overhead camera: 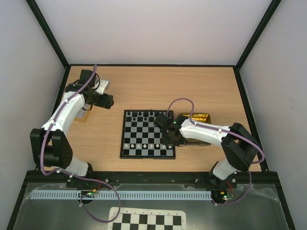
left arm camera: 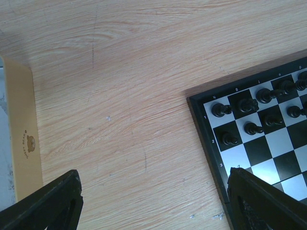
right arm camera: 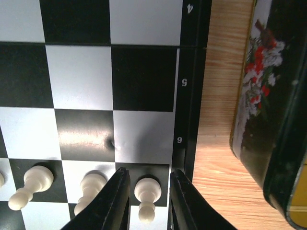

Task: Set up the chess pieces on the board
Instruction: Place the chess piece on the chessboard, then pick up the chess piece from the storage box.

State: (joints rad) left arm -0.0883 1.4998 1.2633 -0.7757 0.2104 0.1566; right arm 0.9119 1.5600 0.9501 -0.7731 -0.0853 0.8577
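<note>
Though beside the board (overhead camera: pixel 136 130), tin (overhead camera: pixel 195 117) interior unclear.

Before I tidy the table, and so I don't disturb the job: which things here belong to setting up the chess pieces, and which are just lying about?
Belongs to the job: the board; the black chessmen; the white chess pieces, one standing between the right gripper's open fingers.
Just lying about: the gold tin tray; the loose checker sheet.

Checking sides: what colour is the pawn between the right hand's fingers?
Cream-white pawn, clearest in right wrist view.
</note>
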